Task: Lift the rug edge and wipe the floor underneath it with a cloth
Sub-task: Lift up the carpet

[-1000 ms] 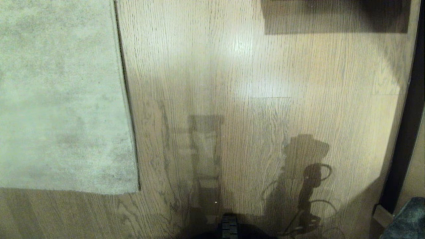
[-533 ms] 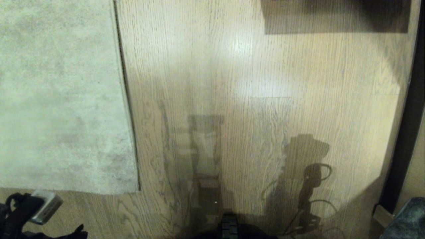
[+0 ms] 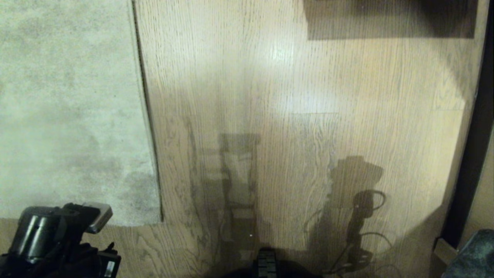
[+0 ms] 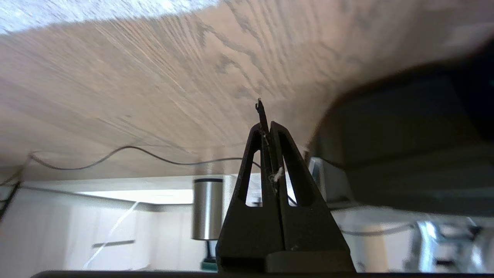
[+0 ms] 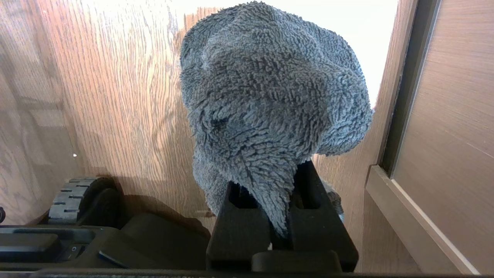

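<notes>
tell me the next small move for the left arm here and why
Probably open the left gripper and bring it to the rug edge near the corner. Its fingers are shut on nothing, the rug lies flat on the floor, and the arm sits just short of that corner. The right gripper already holds the cloth, ready for wiping.

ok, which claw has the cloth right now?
The right claw, shut on the grey fluffy cloth bunched above its fingers. The left claw is shut on nothing, over the floor by the rug corner.
</notes>
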You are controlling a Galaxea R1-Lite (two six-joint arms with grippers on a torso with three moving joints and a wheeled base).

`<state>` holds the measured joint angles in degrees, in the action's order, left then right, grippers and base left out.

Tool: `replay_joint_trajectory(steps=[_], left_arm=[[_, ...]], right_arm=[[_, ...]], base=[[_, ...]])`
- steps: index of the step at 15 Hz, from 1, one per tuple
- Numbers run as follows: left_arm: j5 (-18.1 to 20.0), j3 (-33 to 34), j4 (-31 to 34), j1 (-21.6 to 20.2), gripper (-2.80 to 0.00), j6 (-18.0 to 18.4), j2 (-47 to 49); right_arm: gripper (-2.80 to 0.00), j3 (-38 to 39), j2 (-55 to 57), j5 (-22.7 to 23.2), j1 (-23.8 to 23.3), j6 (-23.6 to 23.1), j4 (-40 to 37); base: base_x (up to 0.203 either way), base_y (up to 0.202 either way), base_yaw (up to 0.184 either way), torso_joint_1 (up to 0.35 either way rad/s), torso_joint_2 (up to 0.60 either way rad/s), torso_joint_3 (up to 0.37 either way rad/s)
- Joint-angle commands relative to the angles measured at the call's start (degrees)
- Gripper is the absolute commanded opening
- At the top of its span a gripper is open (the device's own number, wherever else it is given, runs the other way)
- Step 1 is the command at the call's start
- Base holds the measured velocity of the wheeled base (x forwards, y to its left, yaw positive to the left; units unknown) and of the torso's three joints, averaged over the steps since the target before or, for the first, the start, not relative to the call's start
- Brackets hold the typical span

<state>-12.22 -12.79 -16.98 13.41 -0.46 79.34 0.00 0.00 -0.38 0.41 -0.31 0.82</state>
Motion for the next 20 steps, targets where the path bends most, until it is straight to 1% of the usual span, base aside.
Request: replay_joint_trajectory(steps=[1, 2, 4, 7, 9, 10, 11, 13, 15, 16, 18, 20], left_arm=[[-2.4, 0.2, -4.7, 0.8, -2.8, -0.1, 9.0], [-3.6, 0.3, -7.5, 1.0, 0.0, -0.1, 12.2], [-6.4, 0.3, -14.3, 1.0, 0.0, -0.1, 18.4], [-12.5, 0.4, -25.6, 1.2, 0.0, 0.2, 28.8], [-17.1, 0.3, -34.5, 1.1, 0.0, 2.4, 35.1], [-19.3, 0.3, -40.4, 0.8, 0.0, 4.4, 38.0], [-20.7, 0.1, -45.8, 0.4, 0.0, 6.2, 40.6], [-21.6, -1.4, -52.1, -1.1, 0.0, 9.6, 43.5], [-21.6, -3.4, -53.9, -2.7, 0.0, 11.8, 43.7], [-21.5, -4.4, -54.6, -3.5, 0.0, 12.5, 43.6], [-20.7, -6.5, -55.8, -4.0, 0.0, 12.6, 43.8], [-18.6, -8.4, -56.0, -4.7, 0.0, 12.5, 43.9]], right_arm=[[-2.8, 0.0, 0.1, 0.0, 0.0, 0.0, 0.1], [-2.8, 0.0, 0.1, 0.0, 0.0, 0.0, 0.1], [-2.8, 0.0, 0.1, 0.0, 0.0, 0.0, 0.0], [-2.8, 0.0, 0.1, 0.0, 0.0, 0.0, 0.0], [-2.8, 0.0, 0.1, 0.0, 0.0, 0.0, 0.1], [-2.8, 0.0, 0.1, 0.0, 0.0, 0.0, 0.0], [-2.8, 0.0, 0.1, 0.0, 0.0, 0.0, 0.1], [-2.8, 0.0, 0.1, 0.0, 0.0, 0.0, 0.0], [-2.8, 0.0, 0.1, 0.0, 0.0, 0.0, 0.0], [-2.8, 0.0, 0.1, 0.0, 0.0, 0.0, 0.1], [-2.8, 0.0, 0.1, 0.0, 0.0, 0.0, 0.1], [-2.8, 0.0, 0.1, 0.0, 0.0, 0.0, 0.1]], base=[[0.0, 0.0, 0.0, 0.0, 0.0, 0.0], [0.0, 0.0, 0.0, 0.0, 0.0, 0.0], [0.0, 0.0, 0.0, 0.0, 0.0, 0.0], [0.0, 0.0, 0.0, 0.0, 0.0, 0.0], [0.0, 0.0, 0.0, 0.0, 0.0, 0.0], [0.0, 0.0, 0.0, 0.0, 0.0, 0.0], [0.0, 0.0, 0.0, 0.0, 0.0, 0.0], [0.0, 0.0, 0.0, 0.0, 0.0, 0.0], [0.0, 0.0, 0.0, 0.0, 0.0, 0.0], [0.0, 0.0, 0.0, 0.0, 0.0, 0.0], [0.0, 0.0, 0.0, 0.0, 0.0, 0.0], [0.0, 0.0, 0.0, 0.0, 0.0, 0.0]])
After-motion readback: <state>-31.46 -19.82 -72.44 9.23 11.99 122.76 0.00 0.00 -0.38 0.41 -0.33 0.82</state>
